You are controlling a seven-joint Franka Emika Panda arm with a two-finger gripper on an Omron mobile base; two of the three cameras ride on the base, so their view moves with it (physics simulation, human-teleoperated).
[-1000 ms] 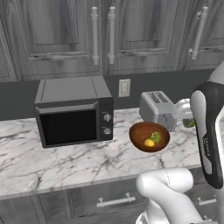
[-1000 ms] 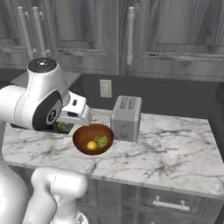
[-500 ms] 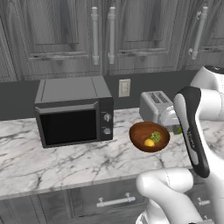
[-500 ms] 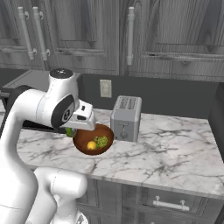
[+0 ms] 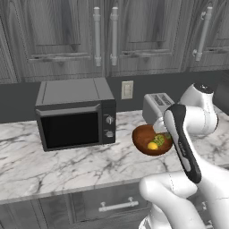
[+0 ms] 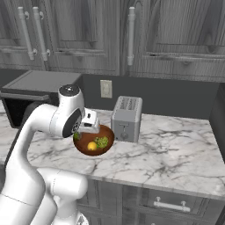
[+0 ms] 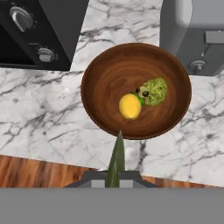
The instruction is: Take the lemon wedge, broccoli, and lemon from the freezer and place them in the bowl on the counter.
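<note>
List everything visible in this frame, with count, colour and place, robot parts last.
bowl: one, reddish-brown, on the counter between microwave and toaster
lemon: one, yellow, in the bowl
broccoli: one, green, in the bowl beside the lemon
microwave: one, dark grey, left on the counter
toaster: one, silver, right of the bowl
counter: one, white marble
wall outlet: one, pale
upper cabinets: dark wood-grain, above
gripper: one, shut on a thin green piece, over the bowl's near rim

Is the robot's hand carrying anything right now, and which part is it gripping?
Yes. The gripper pinches a thin green sliver, perhaps the wedge seen edge-on, by its wide end. Its tip points toward the bowl.
</note>
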